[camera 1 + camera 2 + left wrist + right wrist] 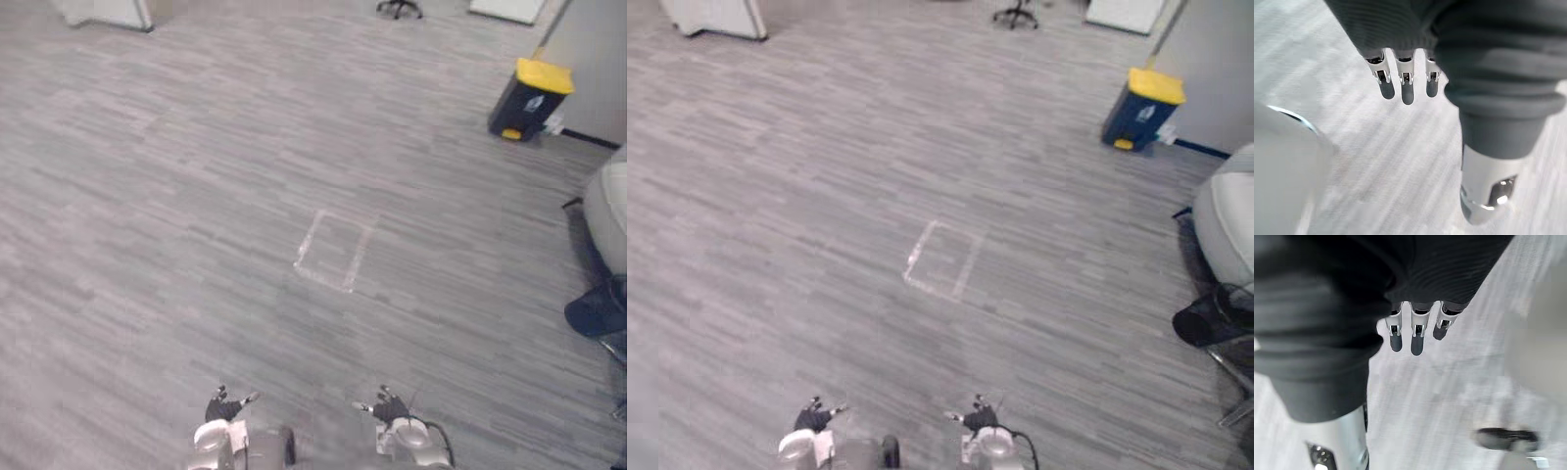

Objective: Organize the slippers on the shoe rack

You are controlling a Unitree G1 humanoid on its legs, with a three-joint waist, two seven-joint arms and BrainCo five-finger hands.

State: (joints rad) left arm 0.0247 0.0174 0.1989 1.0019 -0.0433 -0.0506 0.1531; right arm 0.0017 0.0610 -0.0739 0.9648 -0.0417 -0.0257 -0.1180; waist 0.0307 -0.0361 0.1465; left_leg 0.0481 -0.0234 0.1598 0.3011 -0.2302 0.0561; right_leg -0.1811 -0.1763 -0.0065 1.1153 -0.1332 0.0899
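My left hand [224, 407] hangs low at the bottom of the head views, fingers relaxed and holding nothing. My right hand [393, 408] hangs beside it, also open and empty. In the left wrist view the straight fingers [1407, 88] point at bare grey floor. The right wrist view likewise has straight fingers [1417, 335] above the floor. I see no slippers and no shoe rack here.
Grey striped carpet floor [245, 196] stretches ahead, with a taped rectangle [333, 251] in the middle. A dark bin with a yellow lid [530, 98] stands at the far right by a wall. A pale seat and dark object [600, 309] sit at the right edge.
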